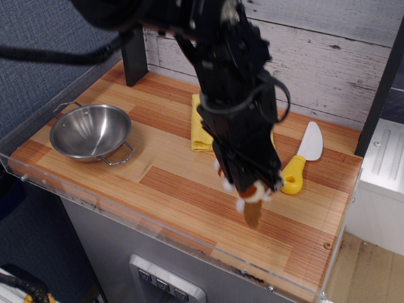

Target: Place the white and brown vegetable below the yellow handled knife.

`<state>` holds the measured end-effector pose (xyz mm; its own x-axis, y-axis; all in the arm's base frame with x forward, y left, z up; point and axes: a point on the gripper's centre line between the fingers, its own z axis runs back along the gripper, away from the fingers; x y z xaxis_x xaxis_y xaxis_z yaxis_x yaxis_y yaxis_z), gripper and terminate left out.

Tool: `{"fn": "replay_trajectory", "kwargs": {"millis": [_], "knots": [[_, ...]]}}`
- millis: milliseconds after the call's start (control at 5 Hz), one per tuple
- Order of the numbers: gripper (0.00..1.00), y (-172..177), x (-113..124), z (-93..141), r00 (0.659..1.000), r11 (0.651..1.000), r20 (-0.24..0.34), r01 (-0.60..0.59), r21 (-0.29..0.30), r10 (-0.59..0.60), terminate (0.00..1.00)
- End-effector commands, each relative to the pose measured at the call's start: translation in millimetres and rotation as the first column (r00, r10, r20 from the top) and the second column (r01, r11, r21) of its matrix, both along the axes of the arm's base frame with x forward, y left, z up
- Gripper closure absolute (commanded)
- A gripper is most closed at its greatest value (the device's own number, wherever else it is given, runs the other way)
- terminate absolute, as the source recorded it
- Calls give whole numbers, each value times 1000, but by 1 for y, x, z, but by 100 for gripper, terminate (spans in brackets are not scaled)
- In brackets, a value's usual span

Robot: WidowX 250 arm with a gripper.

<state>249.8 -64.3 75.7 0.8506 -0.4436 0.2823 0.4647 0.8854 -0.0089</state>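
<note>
We see the lumpy white-and-brown plush vegetable (250, 201) hanging stem-down just beside the yellow-handled, white-bladed toy knife (300, 161), which lies flat.
</note>
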Motion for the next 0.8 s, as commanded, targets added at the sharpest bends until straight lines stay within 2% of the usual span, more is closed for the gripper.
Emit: {"fn": "replay_trajectory", "kwargs": {"millis": [0, 400, 600], "knots": [[100, -8, -14, -13, 997, 997, -11, 81, 1, -81, 0], [100, -10, -11, -35, 994, 995, -53, 96, -8, -96, 0], [0, -9, -13, -37, 991, 996, -109, 83, 38, -79, 0]]}}
